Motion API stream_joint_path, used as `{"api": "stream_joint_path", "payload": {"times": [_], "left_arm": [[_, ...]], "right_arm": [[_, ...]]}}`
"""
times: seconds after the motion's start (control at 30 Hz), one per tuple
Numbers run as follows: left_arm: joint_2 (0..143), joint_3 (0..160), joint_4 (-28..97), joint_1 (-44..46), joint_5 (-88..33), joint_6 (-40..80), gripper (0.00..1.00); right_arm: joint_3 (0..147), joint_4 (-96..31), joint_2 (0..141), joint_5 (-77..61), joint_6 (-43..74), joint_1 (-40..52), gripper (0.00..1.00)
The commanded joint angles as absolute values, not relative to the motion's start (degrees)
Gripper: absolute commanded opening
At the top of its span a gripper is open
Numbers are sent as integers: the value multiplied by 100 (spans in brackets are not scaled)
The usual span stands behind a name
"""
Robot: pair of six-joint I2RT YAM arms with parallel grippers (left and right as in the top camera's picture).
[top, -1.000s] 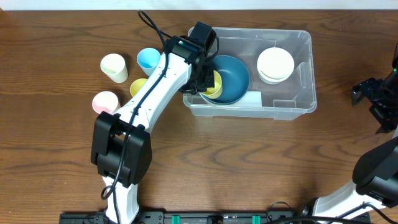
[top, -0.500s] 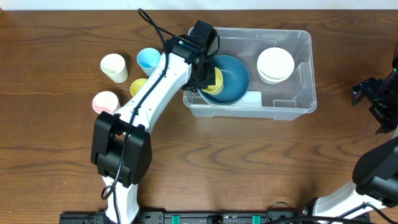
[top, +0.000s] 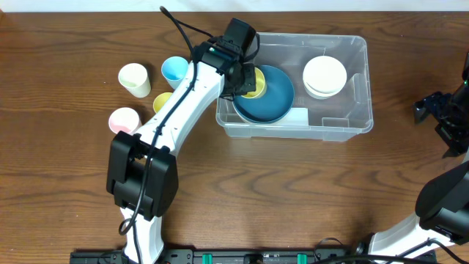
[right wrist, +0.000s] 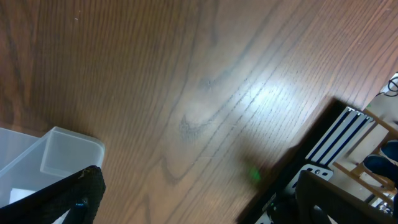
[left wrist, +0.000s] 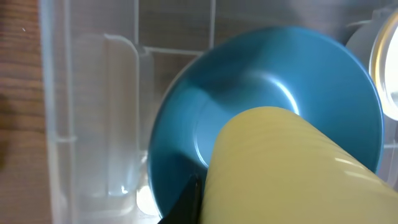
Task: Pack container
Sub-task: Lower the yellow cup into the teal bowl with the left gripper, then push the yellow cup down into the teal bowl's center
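L gripper [top: 248, 82] clenched on cup [left wrist: 280, 168], over bowl [top: 277, 101] at left end of container [top: 363, 88], mid-table. Judgement: lower cup upright into bowl centre, keep off near wall, then let go. R gripper [top: 427, 110] wide open, empty, well right of container.

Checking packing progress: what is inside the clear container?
Inside the container: a blue bowl, a stack of white dishes, and a yellow cup held over the bowl by the left end effector. The arm covers the bowl's left edge and anything beneath.
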State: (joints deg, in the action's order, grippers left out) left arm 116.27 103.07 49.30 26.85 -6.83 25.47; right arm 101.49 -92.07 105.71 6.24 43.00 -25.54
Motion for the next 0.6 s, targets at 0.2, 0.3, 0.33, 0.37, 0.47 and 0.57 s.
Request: {"api": "stream_joint_path", "payload": {"times": [0.2,0.3,0.33,0.37,0.47,0.57], "left_arm": [[11804,10497,4720,2550,-552,2359,5],[11830,10499,4696,2598,-548,2228,6],[11830,10508,4703,2613,-545,2209,6],[11830,10545,4735,2624,-548,2211,6],[11830,10807,4976,2633,-545,2158,6],[11830,11345,5426,2635,-550,2102,6]], "right_arm": [[10143,-9212,10545,687,4368,-2561,99],[10143,-9212,10545,685,4370,-2558,99],[10143,-9212,10545,687,4370,-2561,99],[10143,-9212,10545,687,4368,-2561,99],[10143,-9212,10545,687,4368,-2561,99],[10143,-9212,10545,687,4370,-2561,99]]}}
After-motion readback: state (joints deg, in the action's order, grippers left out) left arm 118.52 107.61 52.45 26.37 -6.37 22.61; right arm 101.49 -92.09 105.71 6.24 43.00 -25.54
